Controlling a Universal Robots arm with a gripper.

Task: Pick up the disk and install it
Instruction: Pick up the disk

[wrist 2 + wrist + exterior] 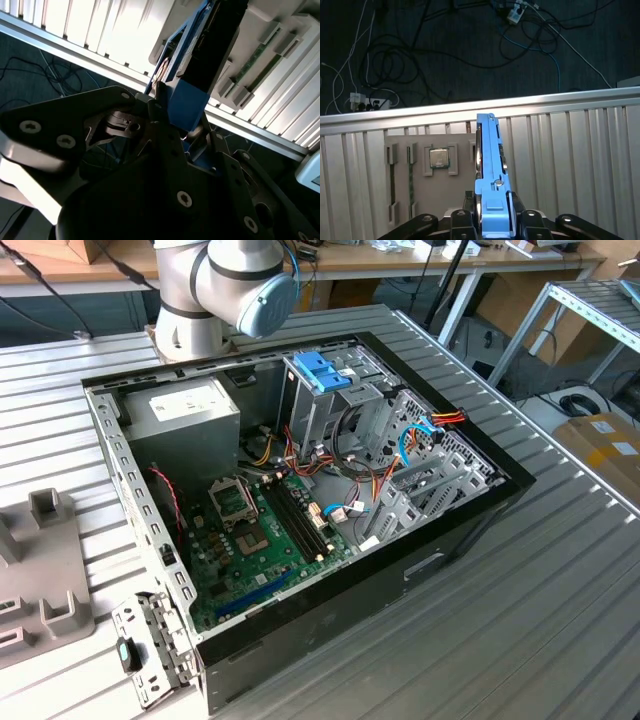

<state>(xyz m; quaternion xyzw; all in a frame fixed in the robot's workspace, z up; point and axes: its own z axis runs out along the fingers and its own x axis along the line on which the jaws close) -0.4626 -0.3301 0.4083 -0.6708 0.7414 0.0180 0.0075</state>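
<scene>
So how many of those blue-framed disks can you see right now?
1. In the first wrist view the disk stands on edge, gripped in the pincer. Others may sit hidden inside the open computer's drive cage.

text: none legible | power supply label [185, 400]: print too small to read

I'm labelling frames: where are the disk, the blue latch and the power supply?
disk [490, 160], first wrist view, blue frame edge.
blue latch [320, 370], exterior view, its top face.
power supply [185, 402], exterior view, its white label.
</scene>
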